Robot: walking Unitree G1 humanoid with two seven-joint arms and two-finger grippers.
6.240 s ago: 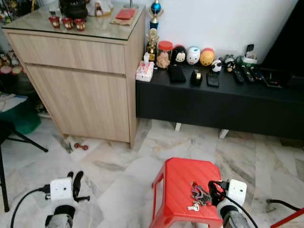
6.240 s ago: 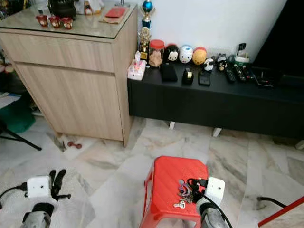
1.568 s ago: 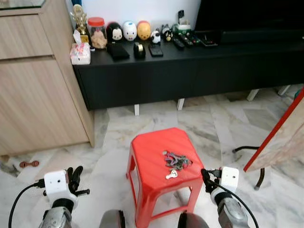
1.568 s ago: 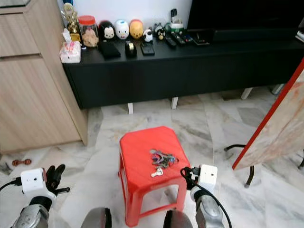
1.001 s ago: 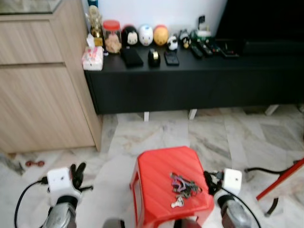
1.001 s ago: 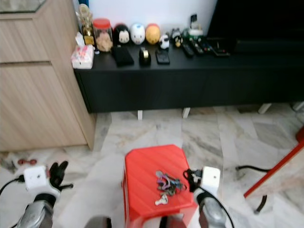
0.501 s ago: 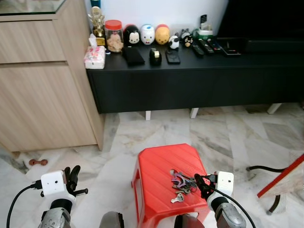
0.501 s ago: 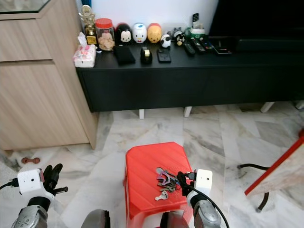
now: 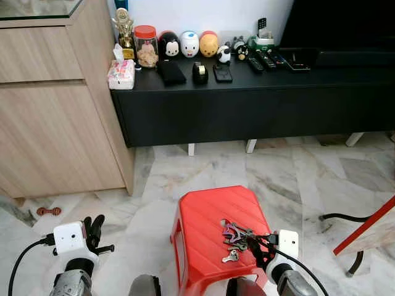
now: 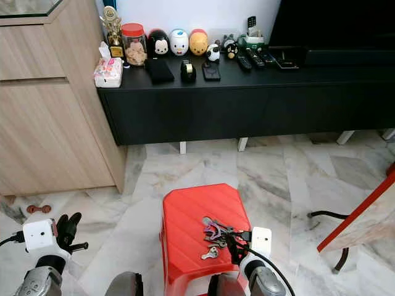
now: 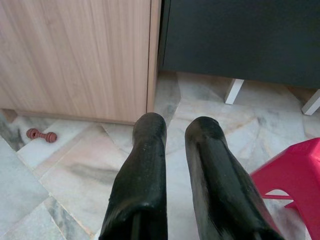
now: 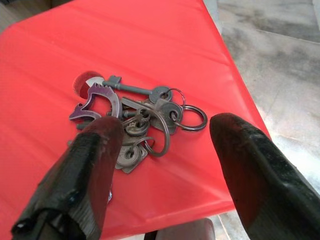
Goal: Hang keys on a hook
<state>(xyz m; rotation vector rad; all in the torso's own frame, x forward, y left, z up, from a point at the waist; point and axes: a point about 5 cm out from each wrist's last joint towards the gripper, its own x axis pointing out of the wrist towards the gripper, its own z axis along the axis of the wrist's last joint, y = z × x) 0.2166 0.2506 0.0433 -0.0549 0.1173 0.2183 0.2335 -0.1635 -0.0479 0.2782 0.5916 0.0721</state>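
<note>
Left eye view gives you the keys (image 9: 235,237) lying in a loose bunch on the right half of the red stool (image 9: 207,228), near you, with your right hand (image 9: 264,246) just beside them at the stool's right edge. Your left hand (image 9: 94,233) hangs idle over the marble floor (image 9: 278,179), far left of the stool. Beyond stands a black counter (image 9: 247,98) carrying toys and remotes; no hook is visible.

Left wrist view shows that hand's fingers nearly together, holding nothing, above the floor.

Right wrist view has your right hand spread wide over the keys, gripping nothing. Expect a light, stiff, slippery metal cluster that will swing and splay; the large ring (image 12: 156,134) looks the surest hold. No readable writing or brand anywhere.
</note>
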